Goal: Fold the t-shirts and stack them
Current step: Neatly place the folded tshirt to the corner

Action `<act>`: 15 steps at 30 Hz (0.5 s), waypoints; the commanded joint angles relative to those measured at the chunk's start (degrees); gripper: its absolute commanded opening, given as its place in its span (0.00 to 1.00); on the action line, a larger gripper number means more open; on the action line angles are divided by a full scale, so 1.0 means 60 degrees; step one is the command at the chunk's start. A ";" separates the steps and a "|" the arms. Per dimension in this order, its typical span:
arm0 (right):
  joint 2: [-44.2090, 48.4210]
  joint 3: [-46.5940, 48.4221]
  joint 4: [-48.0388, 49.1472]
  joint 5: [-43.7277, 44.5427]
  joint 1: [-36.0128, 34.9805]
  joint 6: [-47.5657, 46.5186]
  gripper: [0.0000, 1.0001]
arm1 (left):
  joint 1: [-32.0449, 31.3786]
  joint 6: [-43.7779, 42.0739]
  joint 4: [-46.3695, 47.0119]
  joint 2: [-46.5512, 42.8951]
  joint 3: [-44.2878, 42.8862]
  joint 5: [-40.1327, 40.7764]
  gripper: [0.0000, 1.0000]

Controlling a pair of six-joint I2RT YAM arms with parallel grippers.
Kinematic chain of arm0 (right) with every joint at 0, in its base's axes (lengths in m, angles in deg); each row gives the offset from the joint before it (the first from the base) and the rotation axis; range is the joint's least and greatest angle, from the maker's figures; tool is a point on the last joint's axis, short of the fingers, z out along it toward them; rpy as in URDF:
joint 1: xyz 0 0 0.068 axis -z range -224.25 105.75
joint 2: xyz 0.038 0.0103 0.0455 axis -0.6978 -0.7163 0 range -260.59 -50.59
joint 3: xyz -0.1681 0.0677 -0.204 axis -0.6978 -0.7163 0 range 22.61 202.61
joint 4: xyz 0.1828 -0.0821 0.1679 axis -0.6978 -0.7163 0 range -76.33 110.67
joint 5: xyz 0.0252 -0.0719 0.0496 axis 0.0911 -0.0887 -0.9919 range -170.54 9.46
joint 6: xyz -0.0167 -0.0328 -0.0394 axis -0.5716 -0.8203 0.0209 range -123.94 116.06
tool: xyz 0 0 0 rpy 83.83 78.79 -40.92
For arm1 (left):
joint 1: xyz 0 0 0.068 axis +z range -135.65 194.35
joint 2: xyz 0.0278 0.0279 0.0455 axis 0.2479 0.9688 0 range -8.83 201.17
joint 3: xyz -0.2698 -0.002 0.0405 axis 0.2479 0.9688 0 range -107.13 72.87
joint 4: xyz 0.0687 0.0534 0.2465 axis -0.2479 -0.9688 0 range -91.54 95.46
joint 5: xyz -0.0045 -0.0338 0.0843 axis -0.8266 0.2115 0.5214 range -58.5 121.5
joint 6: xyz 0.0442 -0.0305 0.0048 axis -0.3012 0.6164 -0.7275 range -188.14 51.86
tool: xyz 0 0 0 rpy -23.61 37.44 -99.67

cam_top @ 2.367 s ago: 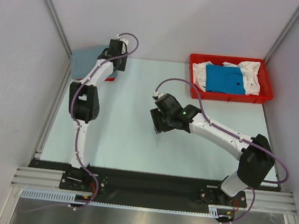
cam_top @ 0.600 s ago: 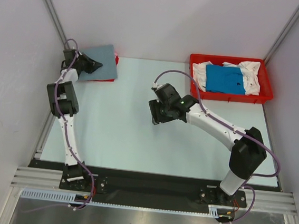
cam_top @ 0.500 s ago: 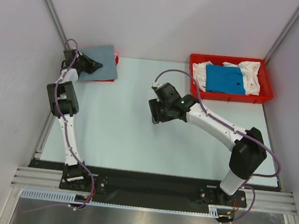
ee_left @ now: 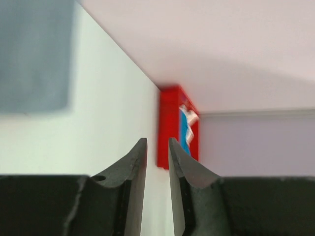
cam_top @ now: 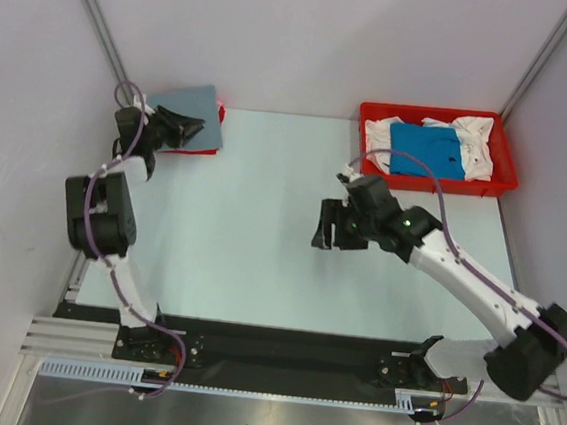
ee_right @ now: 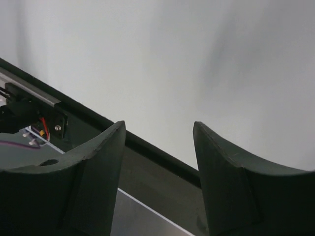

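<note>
A folded slate grey t-shirt (cam_top: 195, 106) lies at the table's far left corner on top of a red one, whose edge (cam_top: 205, 151) peeks out beneath. My left gripper (cam_top: 184, 124) hovers at the grey shirt's near left edge, its jaws a narrow gap apart with nothing between them. The left wrist view shows that gripper (ee_left: 156, 140), with the grey shirt (ee_left: 34, 54) blurred at upper left. A bright blue t-shirt (cam_top: 425, 151) lies on a white one (cam_top: 475, 137) in the red tray (cam_top: 432, 185). My right gripper (cam_top: 325, 227) hangs open and empty over mid-table, and shows open in its own view (ee_right: 157, 126).
The red tray (ee_left: 169, 125) stands at the back right against the wall. White enclosure walls close in the left, back and right sides. A black rail (ee_right: 147, 147) and aluminium frame (cam_top: 290, 356) run along the near edge by the arm bases.
My left gripper has narrowed its gap and drawn back slightly to the left, leaving the grey shirt on the stack. The right arm has swung right, toward the tray side.
</note>
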 commanded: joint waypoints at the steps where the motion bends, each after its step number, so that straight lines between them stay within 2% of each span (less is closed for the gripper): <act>1: 0.1825 -0.1655 0.0435 -0.1935 0.0753 0.1123 0.67 | -0.1261 0.0299 0.1997 -0.2850 0.2809 -0.0513 0.30; 2: 0.2312 -0.2109 0.0669 -0.2243 0.0958 0.1298 0.68 | -0.1815 0.0050 0.1619 -0.4234 0.4224 -0.0353 0.31; 3: 0.2737 -0.3042 0.0787 -0.2768 0.1337 0.1619 0.72 | -0.2139 -0.0373 0.1441 -0.4930 0.4934 -0.0221 0.32; 4: 0.3626 -0.3486 0.0933 -0.3020 0.1558 0.1782 0.85 | -0.2273 -0.0595 0.1192 -0.5618 0.5608 -0.0074 0.36; 5: 0.4041 -0.3969 0.1225 -0.3240 0.1749 0.1958 0.99 | -0.3043 -0.0800 0.0537 -0.6452 0.6702 0.0348 0.39; 6: 0.4437 -0.4366 0.1329 -0.3662 0.2200 0.2206 1.00 | -0.3355 -0.1237 0.0067 -0.7881 0.7163 0.0642 0.42; 7: 0.4890 -0.5211 0.1490 -0.3899 0.2422 0.2643 1.00 | -0.3649 -0.1372 -0.0431 -0.8693 0.7588 0.0935 0.49; 8: 0.5605 -0.5596 0.1796 -0.4075 0.2642 0.2923 1.00 | -0.4174 -0.1403 -0.1190 -0.9368 0.8361 0.1097 0.51; 9: 0.6004 -0.5963 0.1959 -0.4410 0.3079 0.3173 1.00 | -0.4382 -0.1272 -0.1444 -1.0753 0.8746 0.1302 0.52; 11: 0.6823 -0.7047 0.2296 -0.4618 0.3506 0.3934 1.00 | -0.4908 -0.0994 -0.2235 -1.2093 0.9841 0.1552 0.54; 12: 0.7046 -0.7442 0.2384 -0.4851 0.3886 0.4140 1.00 | -0.4998 -0.0732 -0.2499 -1.3536 1.0167 0.1684 0.57; 15: 0.7560 -0.8571 0.2619 -0.5175 0.4444 0.4741 1.00 | -0.5072 -0.0190 -0.3686 -1.5609 1.1266 0.1598 0.62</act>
